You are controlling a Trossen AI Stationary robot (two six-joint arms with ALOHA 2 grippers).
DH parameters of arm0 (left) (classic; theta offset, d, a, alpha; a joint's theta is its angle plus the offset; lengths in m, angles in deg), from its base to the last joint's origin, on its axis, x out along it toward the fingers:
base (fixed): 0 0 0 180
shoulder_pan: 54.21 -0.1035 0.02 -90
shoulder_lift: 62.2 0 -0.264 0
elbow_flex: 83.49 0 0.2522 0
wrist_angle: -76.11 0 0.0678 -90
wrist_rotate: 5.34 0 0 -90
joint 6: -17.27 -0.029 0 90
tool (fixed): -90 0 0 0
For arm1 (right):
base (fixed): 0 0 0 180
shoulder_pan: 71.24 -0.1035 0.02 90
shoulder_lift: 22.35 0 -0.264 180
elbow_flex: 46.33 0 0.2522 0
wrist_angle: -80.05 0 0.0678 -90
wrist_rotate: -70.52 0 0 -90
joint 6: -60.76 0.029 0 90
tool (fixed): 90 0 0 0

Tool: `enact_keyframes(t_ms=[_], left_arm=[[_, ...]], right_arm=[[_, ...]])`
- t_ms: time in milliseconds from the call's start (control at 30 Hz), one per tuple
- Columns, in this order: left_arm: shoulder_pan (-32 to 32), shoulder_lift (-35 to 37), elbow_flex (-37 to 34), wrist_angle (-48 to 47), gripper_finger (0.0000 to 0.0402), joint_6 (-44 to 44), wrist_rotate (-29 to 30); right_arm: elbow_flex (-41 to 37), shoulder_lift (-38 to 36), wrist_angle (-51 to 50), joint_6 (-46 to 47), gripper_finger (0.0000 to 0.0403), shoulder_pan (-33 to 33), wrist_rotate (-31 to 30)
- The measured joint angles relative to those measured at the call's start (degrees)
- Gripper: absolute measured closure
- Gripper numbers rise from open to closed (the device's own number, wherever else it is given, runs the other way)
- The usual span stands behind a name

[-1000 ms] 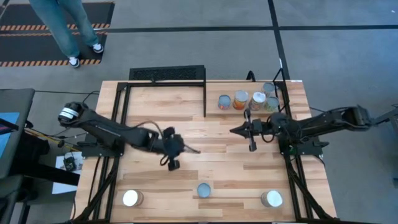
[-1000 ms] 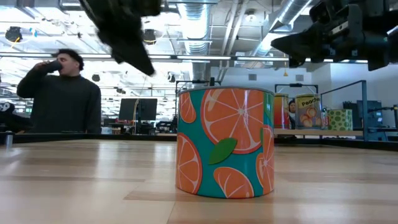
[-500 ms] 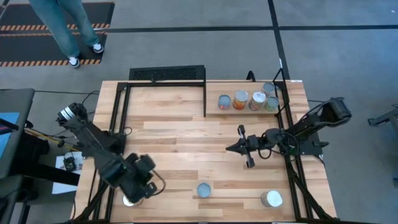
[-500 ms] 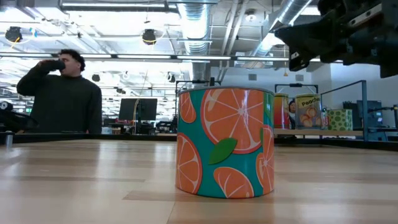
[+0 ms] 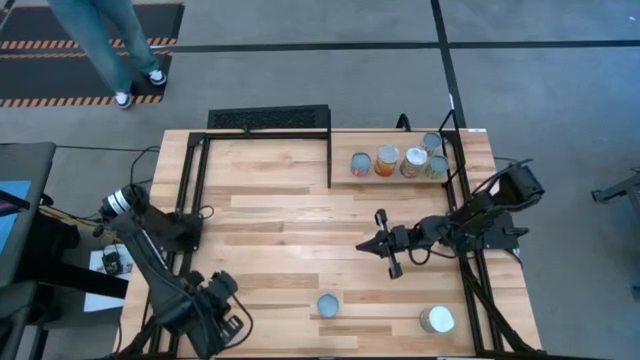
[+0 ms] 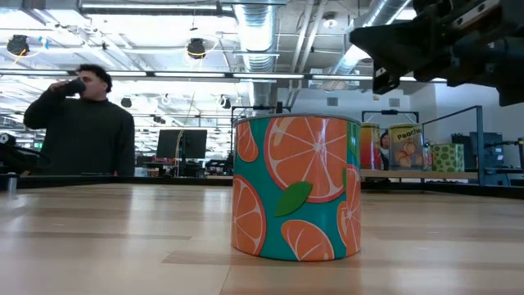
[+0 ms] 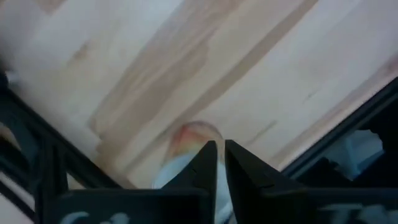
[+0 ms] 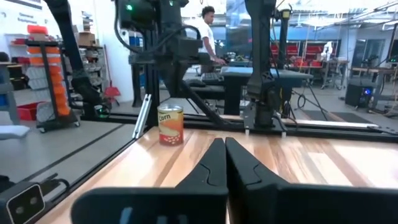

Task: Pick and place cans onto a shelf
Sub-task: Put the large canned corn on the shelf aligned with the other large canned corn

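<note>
My left gripper (image 5: 214,320) hangs over the table's near left corner with its fingers shut (image 7: 220,157), pointing down at a pale-topped can (image 7: 186,140). The right wrist view shows this can as a yellow corn can (image 8: 170,124) standing upright with the left arm above it. My right gripper (image 5: 372,246) is shut and empty (image 8: 224,155) above the middle of the table, pointing toward the left edge. An orange-patterned can (image 6: 296,187) stands at the near edge in the middle (image 5: 328,305). A silver-topped can (image 5: 436,319) stands near right.
Several cans (image 5: 398,161) stand in a row at the far right, also visible in the low view (image 6: 405,147). A black wire shelf (image 5: 268,118) sits at the far edge with a post (image 5: 330,160). A person (image 6: 80,123) stands beyond the table.
My left gripper has swung from the table's middle to the near left corner and now covers the can there. My right gripper has gone toward the near edge and slightly left. No can has moved.
</note>
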Motion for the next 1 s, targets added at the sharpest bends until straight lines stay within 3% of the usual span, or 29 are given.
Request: enact_keyframes(t_ms=[333, 633, 1000], left_arm=[[1.9, -3.3, 1.23, 2.06, 0.0297, 4.86, -7.51], [1.89, -5.94, 1.65, 4.0, 0.0238, 5.29, -10.29], [1.89, -5.94, 1.69, 3.13, 0.0248, 6.18, -8.35]], right_arm=[[2.97, 3.96, -0.32, 0.06, 0.0395, 0.56, 0.3], [2.97, 3.96, -0.44, 0.06, 0.0394, 0.68, 0.52], [2.97, 3.96, -0.94, 0.04, 0.0394, 0.68, 0.52]])
